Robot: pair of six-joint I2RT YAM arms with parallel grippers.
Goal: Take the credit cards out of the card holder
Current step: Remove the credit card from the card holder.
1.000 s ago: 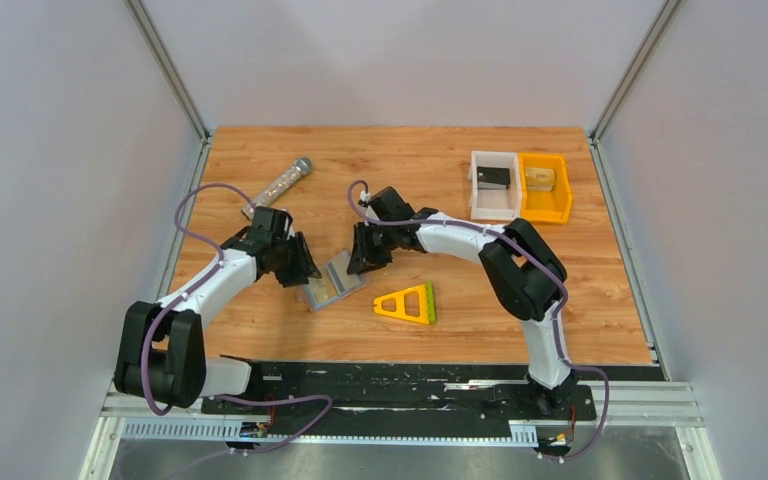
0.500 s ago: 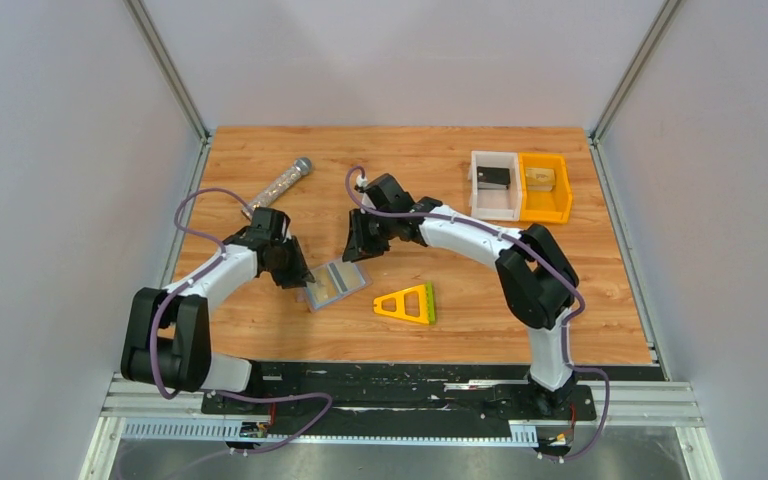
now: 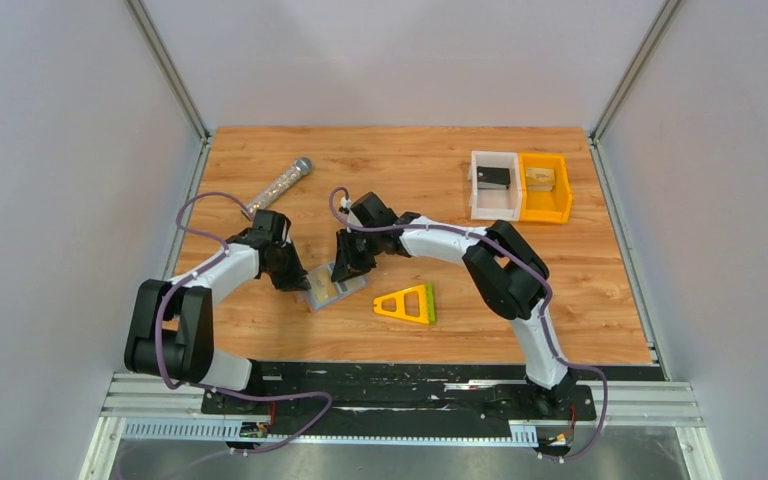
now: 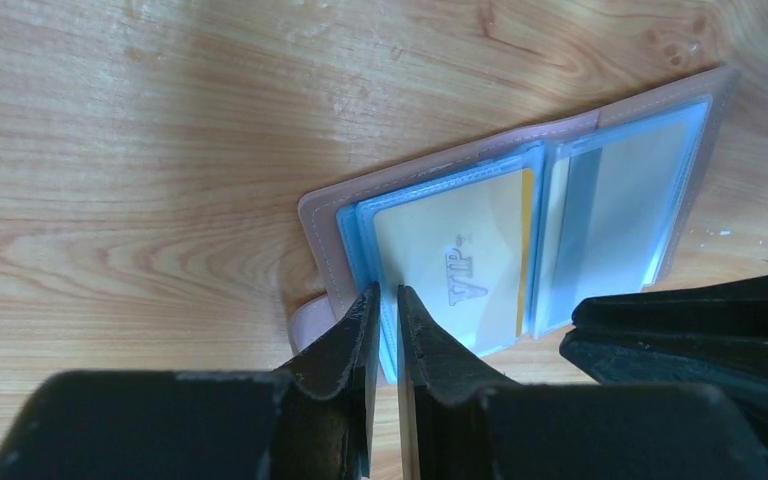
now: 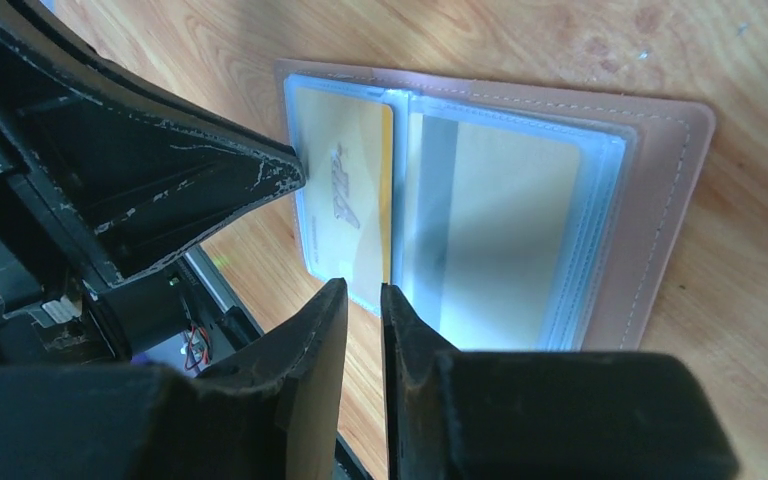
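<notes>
The holder (image 3: 328, 293) lies open on the table (image 3: 480, 330), with the gold card (image 4: 460, 262) tucked inside. The left gripper (image 4: 384, 300) is at its 9 o'clock and the right gripper (image 5: 364, 296) at 1 o'clock. Both sets of jaws are nearly together, and I cannot tell whether either grips anything. Best to pin the holder, pinch the card alone, not the sleeve (image 4: 360, 230), and slide it out.

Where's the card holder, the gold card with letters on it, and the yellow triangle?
card holder (image 4: 318, 240), left wrist view, the pink cover's left edge.
gold card (image 4: 455, 265), left wrist view, its lettered middle.
yellow triangle (image 3: 382, 308), top view, its left tip.
</notes>
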